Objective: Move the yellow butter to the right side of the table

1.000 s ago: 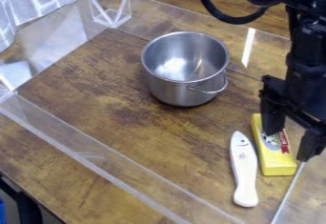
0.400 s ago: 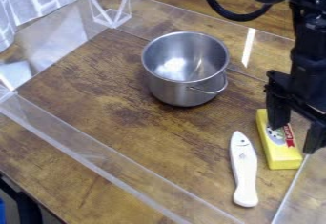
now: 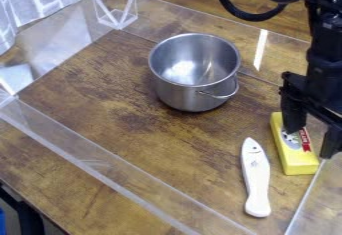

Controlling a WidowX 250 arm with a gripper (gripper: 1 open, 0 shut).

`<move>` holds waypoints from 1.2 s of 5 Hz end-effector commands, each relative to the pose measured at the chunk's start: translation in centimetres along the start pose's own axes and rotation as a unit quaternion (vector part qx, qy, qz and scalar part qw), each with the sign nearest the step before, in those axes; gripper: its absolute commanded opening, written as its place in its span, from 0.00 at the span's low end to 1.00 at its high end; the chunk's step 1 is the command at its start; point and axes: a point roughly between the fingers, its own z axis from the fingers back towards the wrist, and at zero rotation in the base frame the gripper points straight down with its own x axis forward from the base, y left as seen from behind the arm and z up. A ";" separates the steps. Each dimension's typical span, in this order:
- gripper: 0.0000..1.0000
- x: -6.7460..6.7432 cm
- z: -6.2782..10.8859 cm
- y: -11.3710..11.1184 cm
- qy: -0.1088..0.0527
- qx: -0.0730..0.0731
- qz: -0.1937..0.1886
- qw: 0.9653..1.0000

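The yellow butter (image 3: pixel 293 151), a small yellow block with a red-and-white label, lies near the right edge of the dark wood-grain table (image 3: pixel 107 99). My black gripper (image 3: pixel 310 129) hangs straight over it, open, with one finger over the block's top and the other off to its right. The fingers hide part of the label. I cannot tell whether the fingertips touch the block.
A steel pot (image 3: pixel 195 70) stands at the table's middle, left of the gripper. A white spatula-like utensil (image 3: pixel 255 176) lies just left of the butter. A clear plastic rim (image 3: pixel 80 144) runs along the table's edges, close to the butter on the right.
The gripper has shifted slightly to the right and a little farther back. The butter has shifted the same way; the pot and utensil have not moved.
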 end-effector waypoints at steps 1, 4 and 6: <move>1.00 -0.6 -3.3 1.6 0.029 0.000 0.019 0.999; 1.00 -0.8 -5.5 2.3 0.046 -0.001 0.027 0.999; 1.00 -1.2 -4.2 3.2 0.040 0.006 0.040 0.998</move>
